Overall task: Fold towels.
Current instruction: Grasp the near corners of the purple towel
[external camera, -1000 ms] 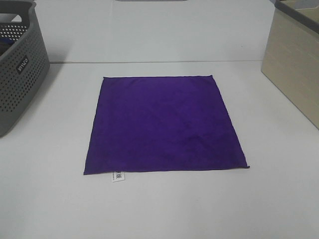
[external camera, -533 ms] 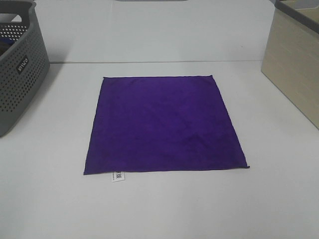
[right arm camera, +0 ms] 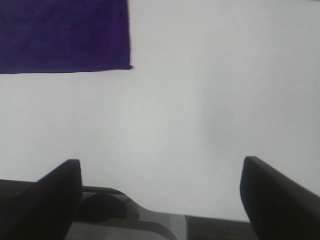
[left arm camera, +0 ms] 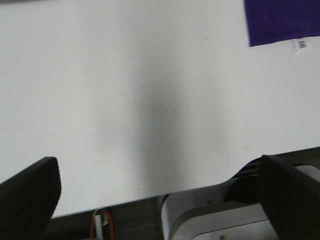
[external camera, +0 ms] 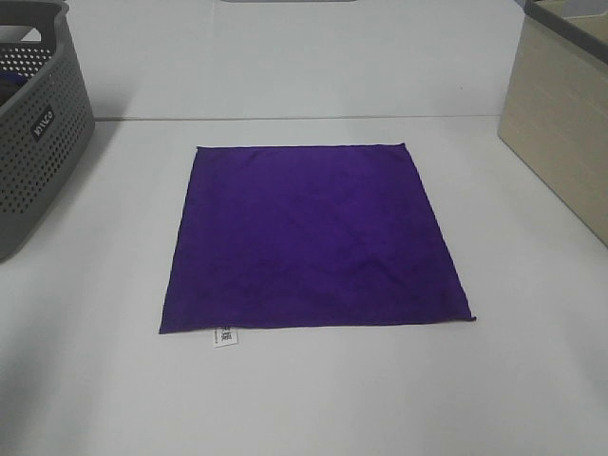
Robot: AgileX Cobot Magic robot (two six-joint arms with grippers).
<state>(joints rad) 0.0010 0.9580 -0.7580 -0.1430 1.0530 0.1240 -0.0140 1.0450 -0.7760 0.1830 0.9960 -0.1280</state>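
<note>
A deep purple square towel (external camera: 313, 237) lies spread flat in the middle of the white table, with a small white tag (external camera: 225, 335) at its near left edge. In the left wrist view the towel's near left corner (left arm camera: 280, 20) and tag (left arm camera: 300, 45) show far from my left gripper (left arm camera: 160, 200), which is open and empty near the table's front edge. In the right wrist view the towel's near right corner (right arm camera: 65, 35) shows; my right gripper (right arm camera: 160, 195) is open and empty, away from it. Neither gripper shows in the exterior view.
A grey perforated basket (external camera: 38, 123) stands at the back left. A beige box (external camera: 560, 114) with a dark rim stands at the back right. A robot base (left arm camera: 240, 210) sits below the table's front edge.
</note>
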